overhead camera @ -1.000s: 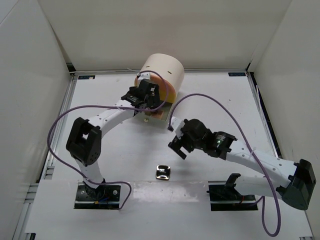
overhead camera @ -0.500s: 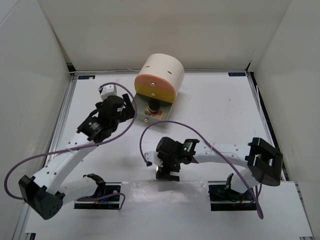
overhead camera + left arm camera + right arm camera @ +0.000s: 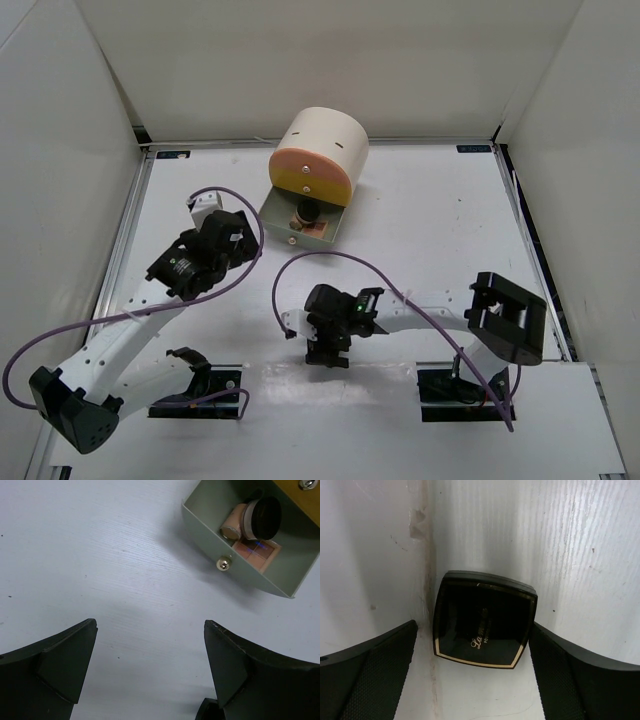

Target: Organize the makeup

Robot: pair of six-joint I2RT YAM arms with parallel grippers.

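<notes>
A shiny black square compact (image 3: 484,618) with a gold border lies on the table near the front edge. My right gripper (image 3: 475,645) is open and straddles it, one finger on each side; in the top view the right gripper (image 3: 328,352) hides it. My left gripper (image 3: 150,645) is open and empty over bare table, also seen in the top view (image 3: 236,232). The open grey-green drawer (image 3: 252,572) holds a black round compact (image 3: 265,517), a beige tube-like item (image 3: 235,522) and a pink flat square (image 3: 255,550).
The large cream cylinder with an orange front (image 3: 320,155) stands at the back centre, its bottom drawer (image 3: 280,225) pulled out toward the arms. A raised white strip (image 3: 330,385) runs along the front edge by the arm bases. Purple cables loop over both arms.
My right gripper has come down over the square compact near the front edge and now straddles it. My left arm has drawn back from the drawer to the left.
</notes>
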